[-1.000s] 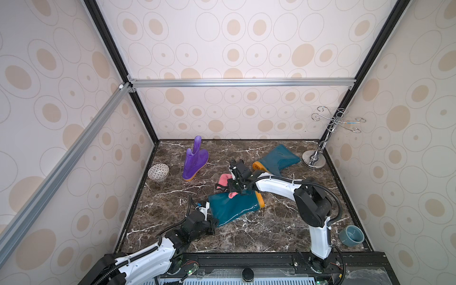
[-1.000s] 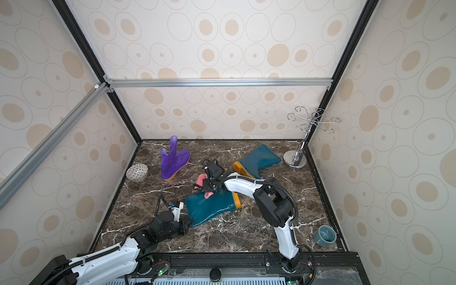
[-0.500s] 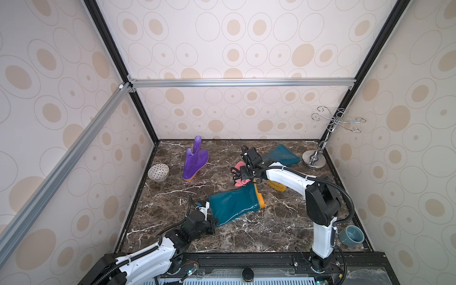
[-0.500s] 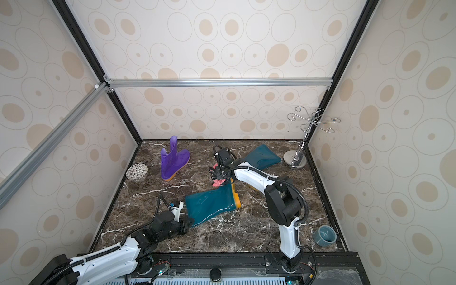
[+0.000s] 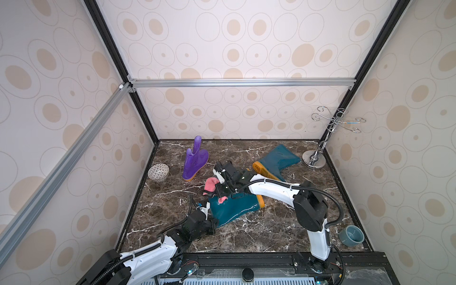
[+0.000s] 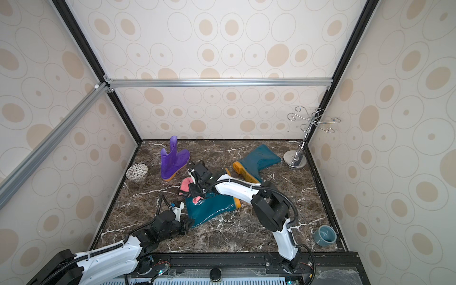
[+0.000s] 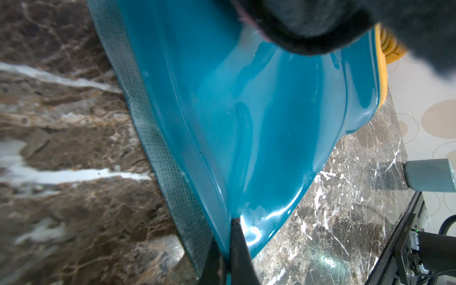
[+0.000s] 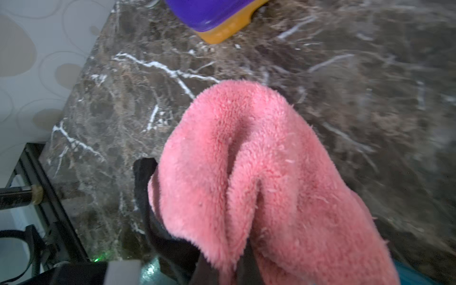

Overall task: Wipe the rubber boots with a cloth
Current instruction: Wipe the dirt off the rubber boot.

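Left gripper (image 7: 225, 256) pinches the front teal boot (image 5: 232, 207) at its cuff; we see the right gripper (image 5: 220, 191) clamping the cloth (image 5: 211, 185) over it.

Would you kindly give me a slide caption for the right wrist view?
The cloth, clamped in the right gripper, before the marble table and the purple boot.

Dark marble tabletop (image 5: 271, 234). Far left: purple boot (image 5: 195, 160), patterned bowl (image 5: 158, 172) just left of it by the wall. Centre: teal boot (image 5: 232, 207) on its side. Far right: second teal boot (image 5: 278, 160) on its side, chrome hook stand (image 5: 313, 158) in the corner. Near right: blue-grey cup (image 5: 351, 235).
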Controlling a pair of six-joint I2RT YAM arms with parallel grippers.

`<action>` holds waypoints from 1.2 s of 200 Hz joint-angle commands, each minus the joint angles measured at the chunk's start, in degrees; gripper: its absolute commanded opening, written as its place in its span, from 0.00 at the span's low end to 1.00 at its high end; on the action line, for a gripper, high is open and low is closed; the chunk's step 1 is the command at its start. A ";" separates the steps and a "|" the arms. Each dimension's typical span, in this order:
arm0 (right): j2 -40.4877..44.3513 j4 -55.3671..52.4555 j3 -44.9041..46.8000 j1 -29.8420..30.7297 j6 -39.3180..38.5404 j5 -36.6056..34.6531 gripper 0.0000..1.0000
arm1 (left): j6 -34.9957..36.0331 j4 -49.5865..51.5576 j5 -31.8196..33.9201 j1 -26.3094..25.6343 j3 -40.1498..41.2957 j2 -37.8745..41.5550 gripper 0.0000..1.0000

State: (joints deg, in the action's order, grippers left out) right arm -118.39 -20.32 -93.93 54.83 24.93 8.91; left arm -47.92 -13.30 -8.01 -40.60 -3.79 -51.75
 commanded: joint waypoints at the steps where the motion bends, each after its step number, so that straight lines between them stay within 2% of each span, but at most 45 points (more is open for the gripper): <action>1: -1.29 0.13 -1.67 0.05 1.68 0.73 0.00 | 0.91 1.60 0.78 0.44 -0.82 0.10 0.00; 13: -1.31 0.67 -0.22 -0.92 2.68 -1.94 0.00 | 0.74 1.78 0.84 0.43 -0.53 0.95 0.00; 44: -0.35 1.57 5.50 -6.65 6.75 0.23 0.00 | 0.37 1.50 0.86 0.44 0.36 1.69 0.00; 79: 5.35 -2.39 11.25 -10.71 4.41 -14.23 0.00 | 0.43 1.05 0.87 0.43 0.62 1.58 0.00; 108: 5.64 -9.24 8.34 -16.66 5.06 -19.52 0.00 | 0.59 0.29 0.55 0.45 0.19 0.52 0.00; 137: 5.78 -12.19 4.57 -21.01 4.48 -20.41 0.00 | 0.43 0.53 0.71 0.44 0.10 1.06 0.00; 158: 7.29 -13.63 2.64 -20.92 2.48 -20.44 0.00 | 0.28 1.14 0.86 0.45 0.14 1.58 0.00; 179: 10.48 -13.16 5.48 -19.59 2.42 -17.53 0.00 | 0.20 1.23 0.94 0.47 0.08 1.81 0.00; 220: 23.57 -8.68 24.19 -11.73 3.44 -17.21 0.00 | -0.02 1.01 0.76 0.44 -0.08 2.07 0.00; 240: 31.23 -6.57 34.30 -8.90 5.03 -14.12 0.00 | -0.26 1.27 0.38 0.46 -0.12 2.68 0.00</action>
State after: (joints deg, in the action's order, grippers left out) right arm -94.24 -27.33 -68.60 42.85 28.12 -6.57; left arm -47.97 -14.00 -7.70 -40.60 -3.64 -49.98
